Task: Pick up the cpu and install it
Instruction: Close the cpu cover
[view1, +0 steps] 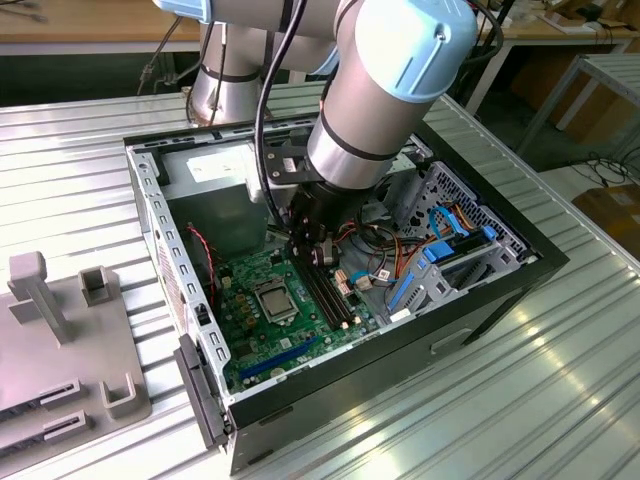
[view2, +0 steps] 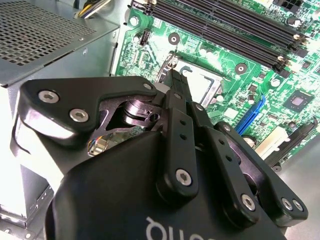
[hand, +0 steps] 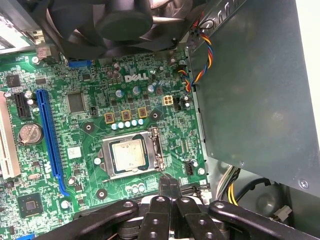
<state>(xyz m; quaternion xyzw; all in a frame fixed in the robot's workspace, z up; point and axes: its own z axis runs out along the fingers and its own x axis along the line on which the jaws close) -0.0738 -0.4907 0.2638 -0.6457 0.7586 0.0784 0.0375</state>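
The cpu (hand: 129, 154) is a small square chip with a pale metal face. It lies flat inside the metal-framed socket (hand: 157, 150) on the green motherboard (hand: 90, 135); in the exterior view the cpu (view1: 275, 299) sits mid-board. My gripper (hand: 169, 184) hangs just above the board beside the socket's edge, toward the memory slots, not touching the chip. Its two black fingers (view2: 176, 87) stand pressed together with nothing between them. In the exterior view the gripper (view1: 305, 250) reaches down into the open computer case (view1: 470, 300), above and behind the socket.
A grey power-supply box (hand: 250, 90) and loose coloured wires (hand: 197, 65) flank the socket. A black fan (hand: 125, 20) overhangs the board's far end. Long black memory slots (view2: 225, 25) and a blue slot (hand: 49, 140) lie on either side. Grey fixtures (view1: 60, 330) stand outside the case.
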